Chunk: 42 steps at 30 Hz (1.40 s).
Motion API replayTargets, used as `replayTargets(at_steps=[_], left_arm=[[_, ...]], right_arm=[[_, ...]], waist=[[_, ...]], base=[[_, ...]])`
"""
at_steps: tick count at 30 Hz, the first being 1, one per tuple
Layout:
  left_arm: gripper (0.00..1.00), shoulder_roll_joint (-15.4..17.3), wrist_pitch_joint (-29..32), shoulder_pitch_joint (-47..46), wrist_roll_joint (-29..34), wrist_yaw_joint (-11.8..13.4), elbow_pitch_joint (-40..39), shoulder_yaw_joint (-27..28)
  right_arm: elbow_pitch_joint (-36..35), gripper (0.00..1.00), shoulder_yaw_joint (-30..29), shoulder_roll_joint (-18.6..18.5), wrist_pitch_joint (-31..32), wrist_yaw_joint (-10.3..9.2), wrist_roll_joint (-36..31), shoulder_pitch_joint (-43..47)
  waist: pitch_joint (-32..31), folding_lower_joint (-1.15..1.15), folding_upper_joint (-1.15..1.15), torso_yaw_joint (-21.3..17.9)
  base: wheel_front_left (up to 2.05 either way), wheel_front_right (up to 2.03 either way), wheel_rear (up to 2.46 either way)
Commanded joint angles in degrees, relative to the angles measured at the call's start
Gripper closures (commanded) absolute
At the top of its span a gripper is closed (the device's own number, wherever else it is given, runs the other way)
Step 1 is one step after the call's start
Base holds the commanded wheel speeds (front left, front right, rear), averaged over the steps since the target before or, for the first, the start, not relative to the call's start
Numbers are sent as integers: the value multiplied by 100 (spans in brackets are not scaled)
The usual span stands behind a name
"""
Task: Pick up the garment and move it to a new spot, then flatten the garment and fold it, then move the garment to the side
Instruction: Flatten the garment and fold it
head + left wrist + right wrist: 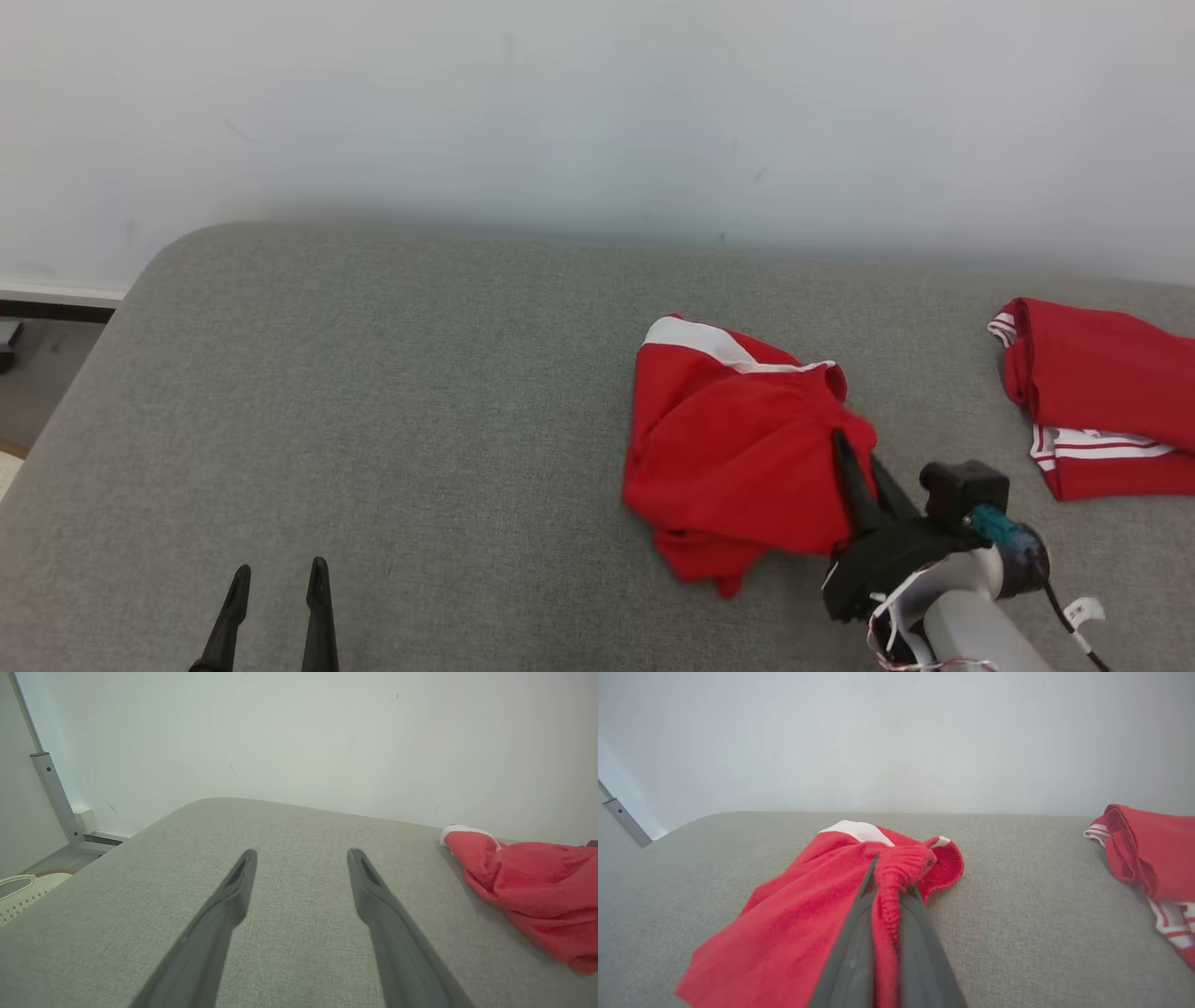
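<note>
A crumpled red garment [738, 448] with a white band lies on the grey cushioned surface [420, 401], right of centre. My right gripper [843, 446] is shut on the garment's right edge. In the right wrist view its two dark fingers [859, 933] pinch a ridge of the red garment [784, 933] between them. My left gripper [277, 583] stands open at the lower left, far from the cloth, with nothing between its fingers. In the left wrist view the left gripper [301, 858] hovers over bare grey fabric, and the garment [537, 891] lies off to the right.
A second red piece of clothing [1102, 392] with white stripes lies at the right edge of the surface, also in the right wrist view [1153, 854]. A pale wall [597, 112] stands behind. The surface's left edge drops to the floor [37, 373].
</note>
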Motion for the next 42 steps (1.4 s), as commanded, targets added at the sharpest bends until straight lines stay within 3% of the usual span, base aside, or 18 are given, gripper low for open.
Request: replayTargets(at_steps=[1,11,17,27,28,29,30,36,42], left_arm=[[0,-9,-12,-70,-39,8,-15,-8],[0,-38,-12,-35,-86,8,-35,-27],[0,-38,-12,55,-109,8,-56,17],[0,-43,-12,-102,-134,8,27,-173],[0,-43,-12,-113,-148,8,31,-195],[0,-42,-12,-114,-160,8,37,-215],[0,-42,-12,-108,-174,7,44,-226],[0,-43,-13,-52,-179,8,86,-277],[0,-43,-13,-25,-186,8,108,-281]], right_arm=[[-96,100,-29,-40,-4,-10,-69,-77],[-770,100,-325,-297,-4,-10,-372,-65],[-930,100,-295,-250,-4,-10,-423,59],[-529,100,53,-9,-4,-10,-180,-15],[-450,87,44,0,-4,-10,-158,-8],[-387,34,33,2,-4,-10,-170,15],[-323,0,16,4,-4,-10,-175,59],[-228,0,-117,-8,-4,-10,-252,351],[-599,0,-402,3,-4,-10,-352,832]], waist=[[-20,0,0,-22],[-74,0,0,-33],[-69,0,0,-69],[-49,0,0,1],[-51,0,0,11],[-52,0,0,18],[-54,0,0,21],[-83,0,0,-10],[-123,0,0,-108]], base=[[0,0,0],[0,0,0],[0,0,0],[0,0,0],[0,0,0],[0,0,0],[0,0,0],[0,0,0],[0,0,0]])
